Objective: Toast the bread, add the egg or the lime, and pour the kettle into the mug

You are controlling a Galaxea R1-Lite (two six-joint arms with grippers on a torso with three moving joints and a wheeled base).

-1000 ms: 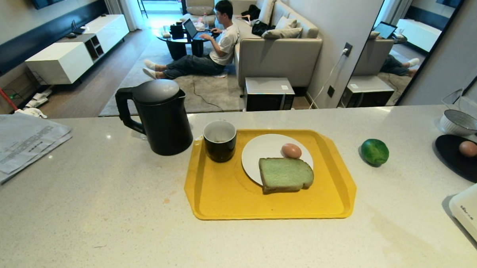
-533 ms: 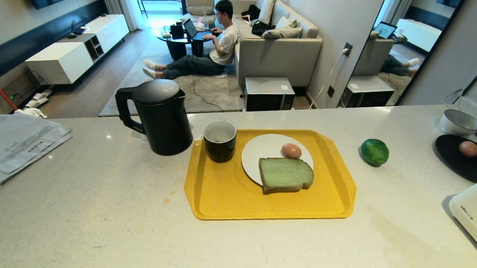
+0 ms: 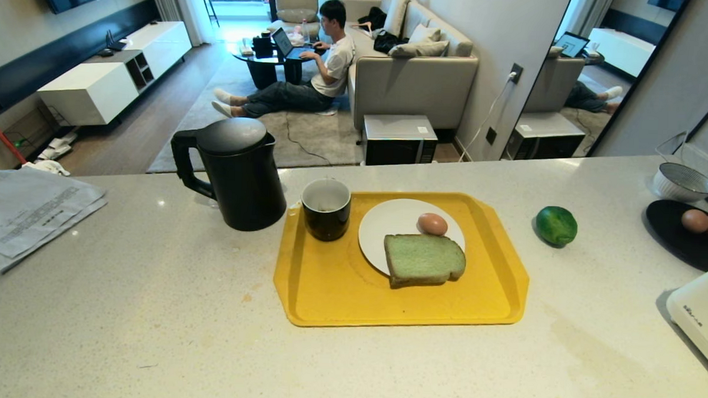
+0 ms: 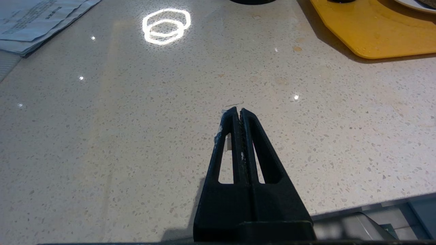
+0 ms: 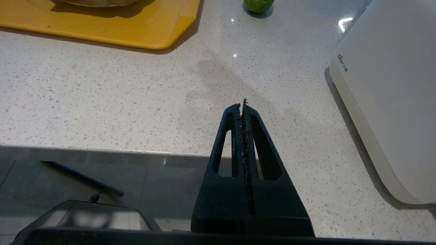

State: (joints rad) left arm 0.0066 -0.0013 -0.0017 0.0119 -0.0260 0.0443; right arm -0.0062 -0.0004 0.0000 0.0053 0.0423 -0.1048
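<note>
On the speckled countertop (image 3: pixel 150 309), mid-scene, sits a yellow tray (image 3: pixel 339 293). Tray holds a white plate (image 3: pixel 388 224) with the bread (image 3: pixel 424 260) on its near edge, overhanging onto the tray, and the egg (image 3: pixel 432 224) on the plate just beyond the bread, close to it. The mug (image 3: pixel 326 208) stands upright on the tray's far-left corner, left of the plate. The kettle (image 3: pixel 231 171) stands upright on the counter just left of the mug, off the tray, handle pointing left. The lime (image 3: pixel 556 225) lies on the counter right of the tray, apart from it. Far right: black dish (image 3: pixel 676 237) with two more eggs (image 3: pixel 695 221), striped bowl (image 3: pixel 681 182) beyond it, white appliance (image 3: pixel 703 317) at the near-right edge. Papers (image 3: pixel 29 211) at left. Person (image 3: pixel 311 74) sits on the floor beyond the counter, at a laptop. Neither arm shows in the head view. Left gripper (image 4: pixel 237 112) hangs over bare counter near the front edge, near-left of the tray, jaws closed, nothing held. Right gripper (image 5: pixel 242 106) hangs over the near counter edge between tray and appliance, jaws closed, empty.
</note>
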